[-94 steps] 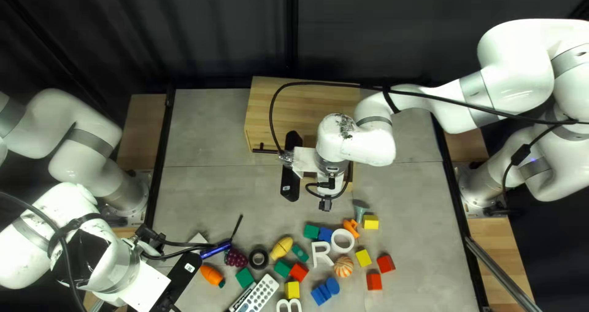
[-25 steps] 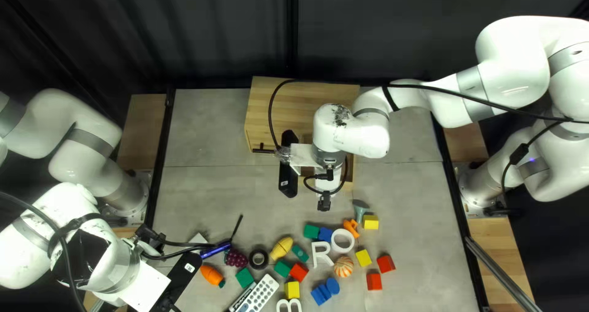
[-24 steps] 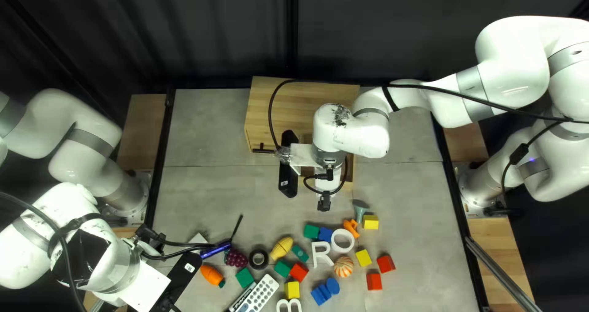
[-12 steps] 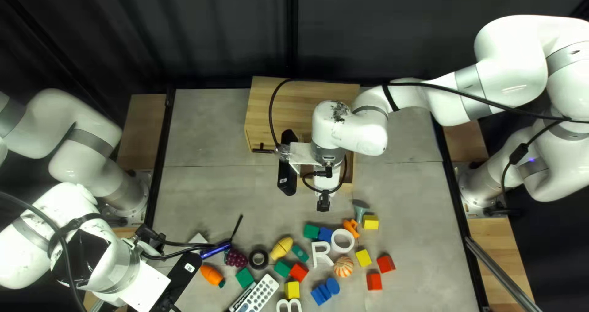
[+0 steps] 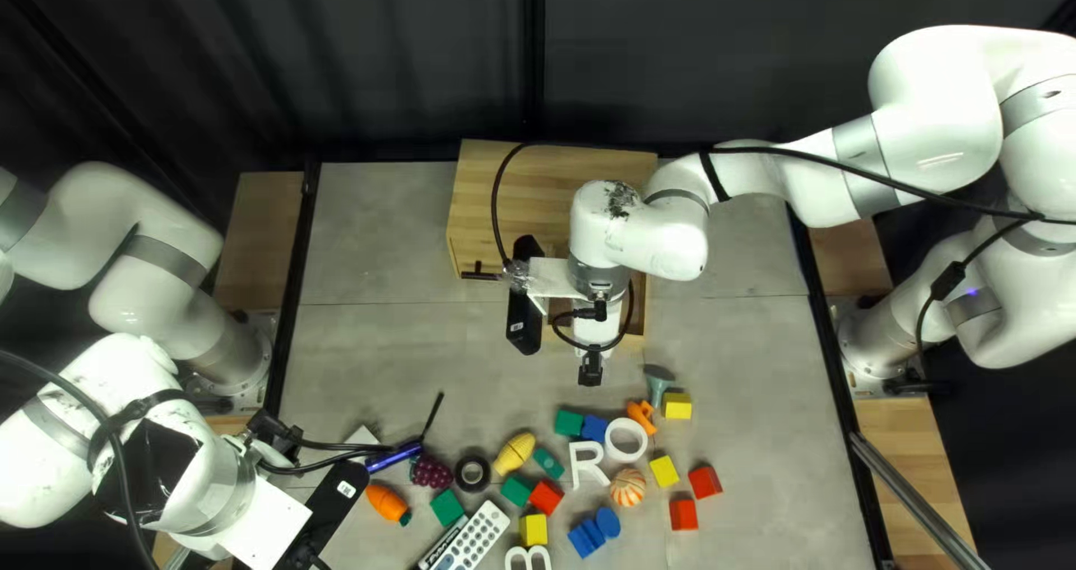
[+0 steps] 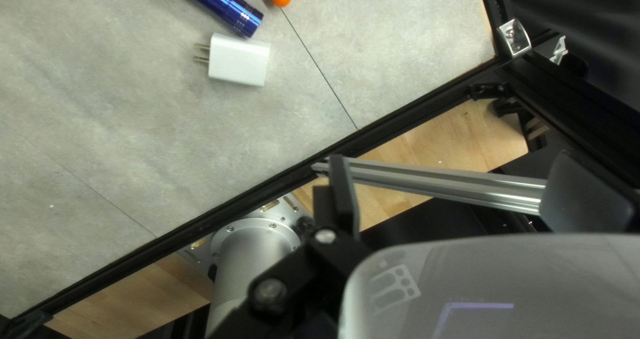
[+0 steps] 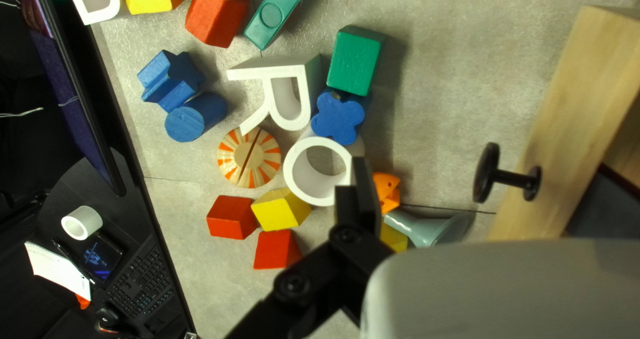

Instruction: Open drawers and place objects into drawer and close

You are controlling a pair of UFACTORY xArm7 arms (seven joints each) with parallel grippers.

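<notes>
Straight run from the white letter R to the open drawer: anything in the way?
Yes. In the right wrist view the green block and blue flower-shaped block stand just on the drawer side of the R. Past them, a black knob sticks out from the drawer front. The funnel lies off to one side.

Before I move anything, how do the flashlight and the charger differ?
The flashlight is shiny blue, while the charger is white. The flashlight is a long, round tube; the charger is a short, boxy block with rounded edges. The charger has two metal prongs sticking out of one end, whereas the flashlight's visible end has none. Both lie on the table.
</notes>
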